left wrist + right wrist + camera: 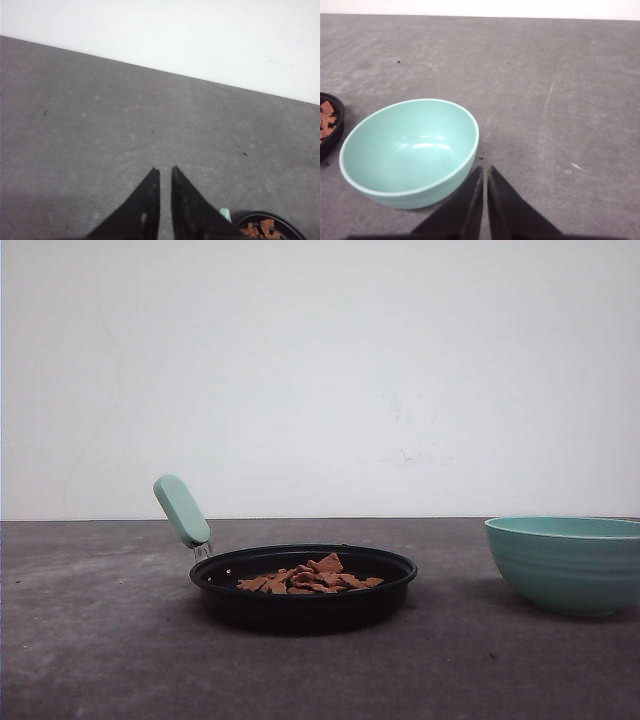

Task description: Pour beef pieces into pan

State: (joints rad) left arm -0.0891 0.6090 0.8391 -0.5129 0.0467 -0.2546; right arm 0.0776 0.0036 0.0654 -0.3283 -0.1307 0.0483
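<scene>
beef pieces lie heaped in the middle of the pan, which sits flat on the table. seen from the left wrist, the left gripper has its two dark, pointed fingers drawn almost together with a thin slit between the tips and nothing held; the pan's rim and a few pieces of the meat show just beside the outer finger, behind its tip, with a sliver of the handle touching the finger's edge in the picture. the right gripper is likewise nearly closed on nothing, its tips just beside the wall of the bowl; the pan and its meat lie on the far side of that bowl from the fingers. one pan, shallow, round and black, with one short rounded mint-green handle on a metal neck, tilted upward. one bowl, teal, deeper, faintly ribbed outside and smooth and glossy within, nothing in it. the meat is thin, flat, ragged reddish-brown chips, too overlapped to count. the table is grey, matte and mottled, with small dark specks and pale scuffs.
</scene>
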